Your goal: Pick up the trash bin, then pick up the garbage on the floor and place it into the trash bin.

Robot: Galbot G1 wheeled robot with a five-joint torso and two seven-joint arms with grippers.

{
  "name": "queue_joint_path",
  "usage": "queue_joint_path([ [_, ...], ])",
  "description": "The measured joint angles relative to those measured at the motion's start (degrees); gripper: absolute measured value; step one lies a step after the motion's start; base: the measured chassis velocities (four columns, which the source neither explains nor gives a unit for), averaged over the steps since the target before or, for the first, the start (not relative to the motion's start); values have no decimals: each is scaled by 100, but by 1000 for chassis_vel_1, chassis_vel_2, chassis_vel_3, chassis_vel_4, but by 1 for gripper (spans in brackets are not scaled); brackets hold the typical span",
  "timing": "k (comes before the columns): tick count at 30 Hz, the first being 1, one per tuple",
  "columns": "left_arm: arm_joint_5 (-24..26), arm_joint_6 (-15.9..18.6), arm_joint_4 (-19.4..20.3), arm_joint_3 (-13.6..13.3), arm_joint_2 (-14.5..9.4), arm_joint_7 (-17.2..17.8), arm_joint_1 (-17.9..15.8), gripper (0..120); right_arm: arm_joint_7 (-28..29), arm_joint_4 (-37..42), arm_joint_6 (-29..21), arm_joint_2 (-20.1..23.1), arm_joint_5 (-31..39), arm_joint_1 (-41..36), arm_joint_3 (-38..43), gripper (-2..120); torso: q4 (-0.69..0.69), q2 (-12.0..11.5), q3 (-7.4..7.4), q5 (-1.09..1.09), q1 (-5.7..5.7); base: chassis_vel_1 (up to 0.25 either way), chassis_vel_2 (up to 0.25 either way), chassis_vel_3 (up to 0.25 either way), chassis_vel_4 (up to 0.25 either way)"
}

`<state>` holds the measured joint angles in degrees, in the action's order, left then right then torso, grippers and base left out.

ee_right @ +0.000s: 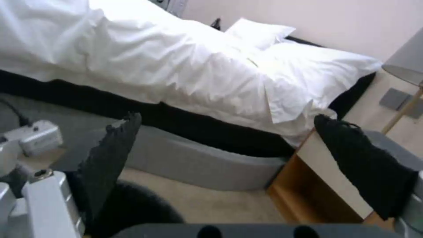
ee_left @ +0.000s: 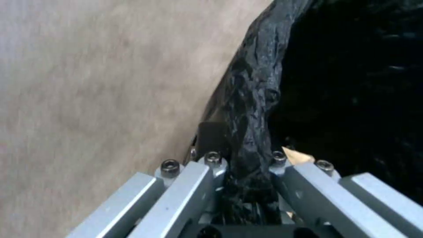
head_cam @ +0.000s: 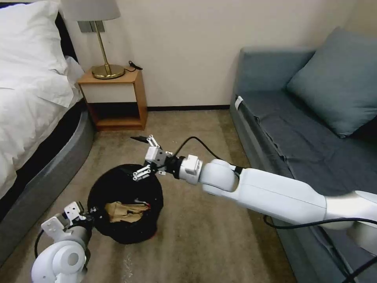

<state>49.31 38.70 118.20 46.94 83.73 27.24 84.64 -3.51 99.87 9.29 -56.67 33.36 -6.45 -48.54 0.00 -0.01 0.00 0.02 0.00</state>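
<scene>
On the carpet between bed and sofa, trash bin (head_cam: 125,204) sits with crumpled paper bag (head_cam: 123,212) inside. Left gripper (head_cam: 84,214) clenched on its near-left rim (ee_left: 251,138). Right gripper (head_cam: 143,157) above the far rim, fingers spread, empty.

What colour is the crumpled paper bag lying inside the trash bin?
Tan; the crumpled paper bag inside the black trash bin shows best in the head view.

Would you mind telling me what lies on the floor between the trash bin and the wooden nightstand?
In the head view, bare carpet lies between the trash bin and the nightstand; the open right gripper hangs above that stretch.
</scene>
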Motion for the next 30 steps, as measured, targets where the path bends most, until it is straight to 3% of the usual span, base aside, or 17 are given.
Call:
queue_joint_path([
  [8, -10, -55, -595, 17, -35, 21, -137, 3, -9, -10, 42, 56, -46, -132, 72, 100, 1, 1, -1, 5, 0, 0, 0, 0, 0],
  [18, -151, -158, -714, 41, -40, -167, -149, 5, -29, -99, 82, 59, -88, -211, 95, 100, 0, 3, -1, 0, -1, 0, 0, 0, 0],
  [22, -402, -255, -609, 46, -47, -330, -95, 23, -33, -114, 87, 63, -99, -238, 127, 100, -1, 1, 1, -9, 0, 0, 0, 0, 0],
  [24, -435, -269, -583, 49, -47, -362, -92, 26, -33, -114, 88, 67, -100, -241, 132, 100, -1, 1, 1, -10, 0, 0, 0, 0, 0],
  [30, -1133, -870, -462, 48, -38, -817, -93, 51, -30, -105, 93, 98, -101, -276, 174, 100, -1, 0, 1, -3, 0, 0, 0, 0, 0],
])
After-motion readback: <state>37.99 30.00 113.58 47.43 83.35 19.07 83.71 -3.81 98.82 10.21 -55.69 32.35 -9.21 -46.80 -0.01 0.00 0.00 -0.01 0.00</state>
